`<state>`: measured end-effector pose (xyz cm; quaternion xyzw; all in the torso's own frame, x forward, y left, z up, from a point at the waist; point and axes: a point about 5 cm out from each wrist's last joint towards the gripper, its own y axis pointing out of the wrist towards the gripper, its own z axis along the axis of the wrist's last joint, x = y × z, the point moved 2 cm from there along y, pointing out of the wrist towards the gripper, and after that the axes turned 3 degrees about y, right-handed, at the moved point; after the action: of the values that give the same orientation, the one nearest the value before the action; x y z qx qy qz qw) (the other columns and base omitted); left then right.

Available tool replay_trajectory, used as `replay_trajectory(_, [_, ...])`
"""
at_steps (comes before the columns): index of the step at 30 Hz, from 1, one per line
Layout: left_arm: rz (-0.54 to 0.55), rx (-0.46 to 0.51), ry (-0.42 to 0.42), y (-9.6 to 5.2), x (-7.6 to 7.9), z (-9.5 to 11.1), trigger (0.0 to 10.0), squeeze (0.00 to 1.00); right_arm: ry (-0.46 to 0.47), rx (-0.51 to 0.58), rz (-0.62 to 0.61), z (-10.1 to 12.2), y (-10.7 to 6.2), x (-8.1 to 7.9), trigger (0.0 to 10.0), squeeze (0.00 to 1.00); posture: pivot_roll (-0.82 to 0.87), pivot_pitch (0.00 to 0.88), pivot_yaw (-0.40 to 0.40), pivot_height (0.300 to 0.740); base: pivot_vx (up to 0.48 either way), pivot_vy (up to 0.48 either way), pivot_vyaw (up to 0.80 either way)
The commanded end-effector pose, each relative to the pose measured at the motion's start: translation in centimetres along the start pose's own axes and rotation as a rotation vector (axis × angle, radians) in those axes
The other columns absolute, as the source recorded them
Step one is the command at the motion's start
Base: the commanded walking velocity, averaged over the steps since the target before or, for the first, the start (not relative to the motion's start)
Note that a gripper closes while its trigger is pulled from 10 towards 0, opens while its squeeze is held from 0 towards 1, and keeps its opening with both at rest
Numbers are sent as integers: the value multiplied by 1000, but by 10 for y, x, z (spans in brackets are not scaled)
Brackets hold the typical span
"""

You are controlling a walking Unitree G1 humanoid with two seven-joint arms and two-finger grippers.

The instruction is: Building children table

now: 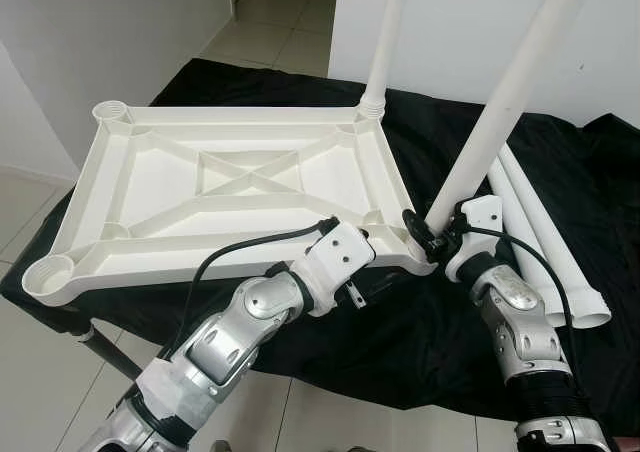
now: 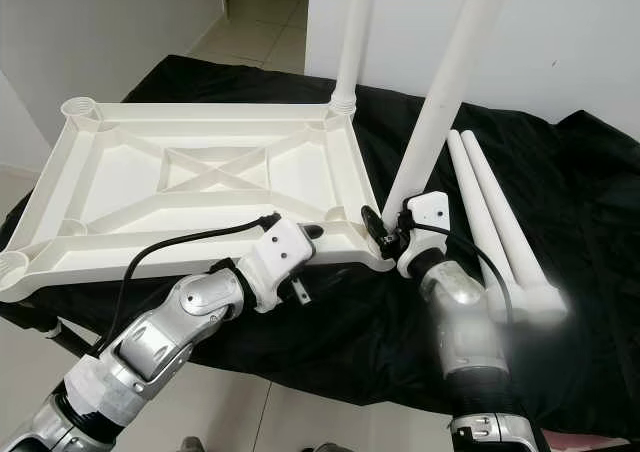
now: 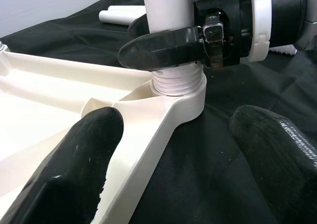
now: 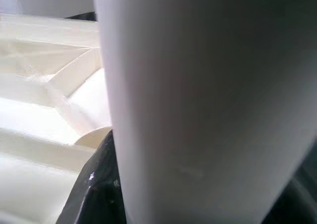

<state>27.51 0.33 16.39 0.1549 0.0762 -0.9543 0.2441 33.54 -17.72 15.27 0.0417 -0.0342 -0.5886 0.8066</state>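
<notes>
The white tabletop point(image 1: 240, 187) lies upside down on a black cloth point(image 1: 400, 342). One white leg point(image 1: 388, 42) stands upright in its far right corner socket. My right gripper point(image 1: 425, 234) is shut on a second white leg point(image 1: 505, 102), which leans to the right with its threaded end in the near right socket point(image 3: 181, 92). In the right wrist view this leg point(image 4: 208, 100) is very close. My left gripper point(image 3: 183, 159) is open, straddling the tabletop's rim just beside that socket, one finger point(image 3: 84, 154) over the underside and the other over the cloth.
Two spare white legs point(image 1: 545, 242) lie side by side on the cloth at the right. The near left socket point(image 1: 52, 270) and far left socket point(image 1: 112, 112) hold nothing. A white wall point(image 1: 600, 42) stands close behind; tiled floor lies to the left and front.
</notes>
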Motion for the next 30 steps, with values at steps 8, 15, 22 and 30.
replay_trajectory(8, [-61,-9,15,-4,4,-4,10000,0,92,-50,-339,-14,-6,-3,10000,0,20,68,-67,740,0,0,0])
replay_trajectory(15, [-60,-8,19,-3,4,-4,10000,0,110,-30,-592,-18,-8,-15,10000,0,24,62,-73,740,0,0,0])
replay_trajectory(22, [-53,-6,22,-3,4,-3,10000,0,143,-10,-678,-12,-6,-24,10000,0,29,54,-79,740,0,0,0])
replay_trajectory(30, [-44,-5,26,-3,3,-3,10000,0,162,29,-602,-8,-10,-21,10000,1000,30,51,-83,740,0,0,0])
